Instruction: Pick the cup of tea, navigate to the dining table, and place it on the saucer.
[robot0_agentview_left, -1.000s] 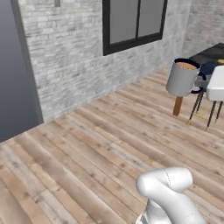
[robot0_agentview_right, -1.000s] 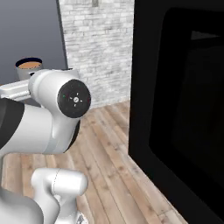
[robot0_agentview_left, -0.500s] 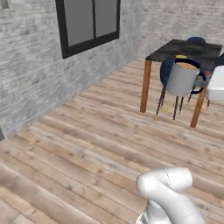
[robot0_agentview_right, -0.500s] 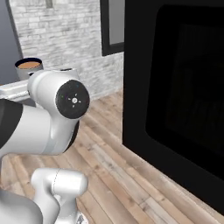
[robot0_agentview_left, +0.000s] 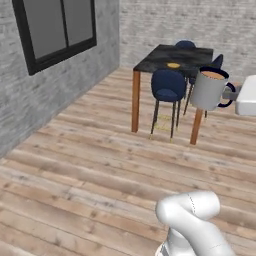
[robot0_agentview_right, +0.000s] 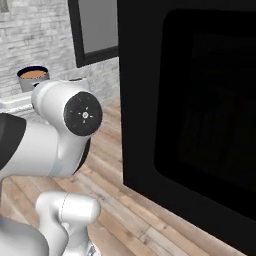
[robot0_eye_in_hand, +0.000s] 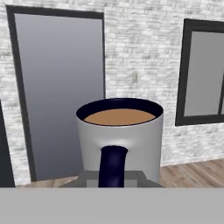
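Left base view shows the small light grey cylindrical mug with a dark navy rim and handle, brown tea inside, held up in the air at the right of the frame, its handle turned toward the white hand. The two-finger gripper is clamped on that handle, jaws closed around it. Beyond the mug stands the rectangular black marble dining table on brown wooden legs, with the small flat yellow-gold saucer lying on its top, well apart from the mug. A navy upholstered chair with thin legs sits at the table's near side. Pale wooden floor planks spread below. Hand view puts the mug upright and close, navy handle facing the camera, against a whitewashed brick wall.
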